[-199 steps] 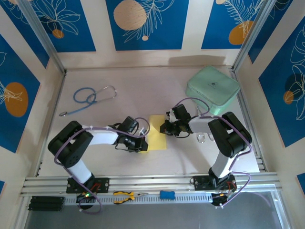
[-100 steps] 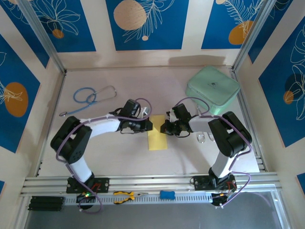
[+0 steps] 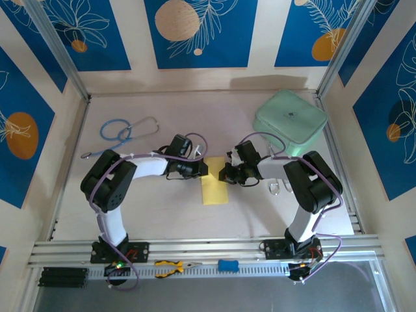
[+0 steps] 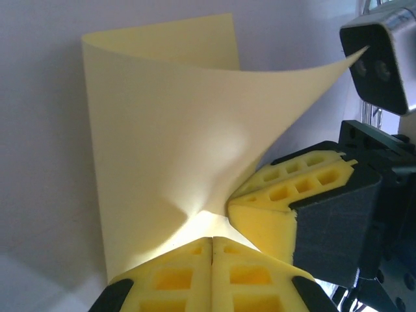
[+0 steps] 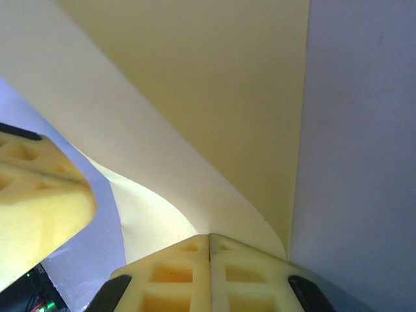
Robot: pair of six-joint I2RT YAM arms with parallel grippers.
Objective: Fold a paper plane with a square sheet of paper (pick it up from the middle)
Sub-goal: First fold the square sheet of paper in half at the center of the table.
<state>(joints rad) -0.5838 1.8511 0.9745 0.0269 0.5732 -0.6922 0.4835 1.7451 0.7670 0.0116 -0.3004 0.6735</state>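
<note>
jointly left gripper (image 3: pixel 205 169) and right gripper (image 3: pixel 223 174) pinch the paper (image 3: pixel 215 188) between them

From overhead I lose parts of the side edges of the sheet of paper (image 3: pixel 215 188) under my left claw (image 3: pixel 202 169) and right claw (image 3: pixel 224 173), which stand apart over it. On the left wrist camera the sheet's near corner vanishes behind the pressed-together pads (image 4: pixel 175 276), themselves cut off by the bottom edge, and the right claw runs off the right side. On the right wrist camera the sheet runs past the top edge.
</note>
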